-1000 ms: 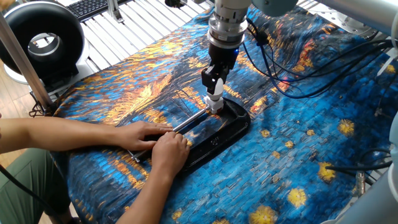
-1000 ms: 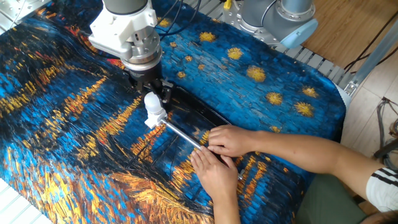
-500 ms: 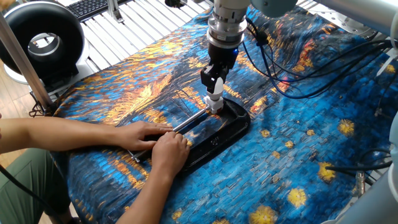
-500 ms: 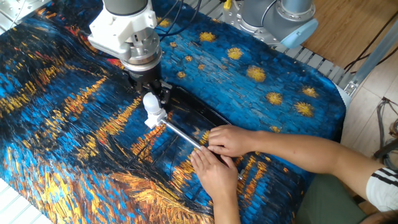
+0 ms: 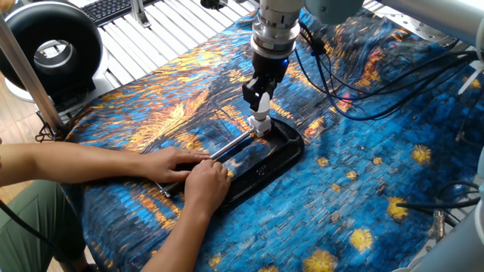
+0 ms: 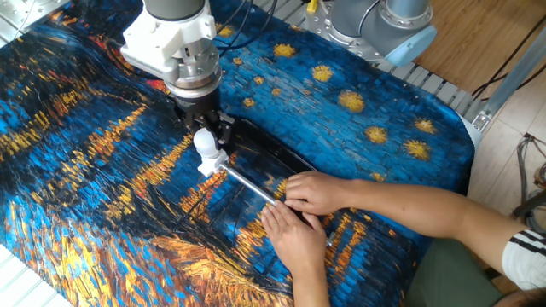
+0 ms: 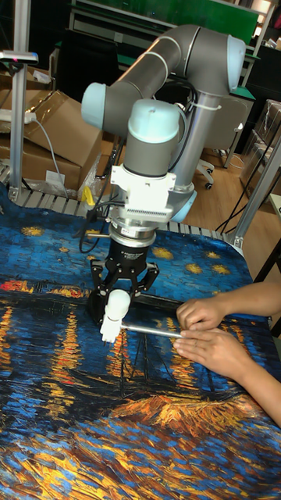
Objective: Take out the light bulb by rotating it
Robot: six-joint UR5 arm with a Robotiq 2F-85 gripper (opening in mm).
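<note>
The light bulb [image 5: 260,121] [image 6: 205,145] [image 7: 115,308] is small and white, with its round globe up and slightly tilted. My gripper [image 5: 259,107] [image 6: 208,134] [image 7: 119,295] comes down from above and is shut on the globe. The bulb's neck points down at a short white socket [image 5: 262,133] [image 6: 210,164] on the end of a metal rod [image 5: 231,147] [image 6: 252,183]. I cannot tell whether the neck still sits in the socket. The rod belongs to a black lamp frame [image 5: 278,155] [image 6: 275,153] lying flat on the patterned cloth.
A person's two hands [image 5: 193,172] [image 6: 303,200] [image 7: 211,332] press the rod and frame down close beside my gripper. Black cables [image 5: 355,83] trail over the cloth behind the arm. A black round device [image 5: 49,49] stands at the table's far left corner.
My gripper and the bulb have shifted slightly, a few pixels up and left in one fixed view. The hands and the frame have stayed put.
</note>
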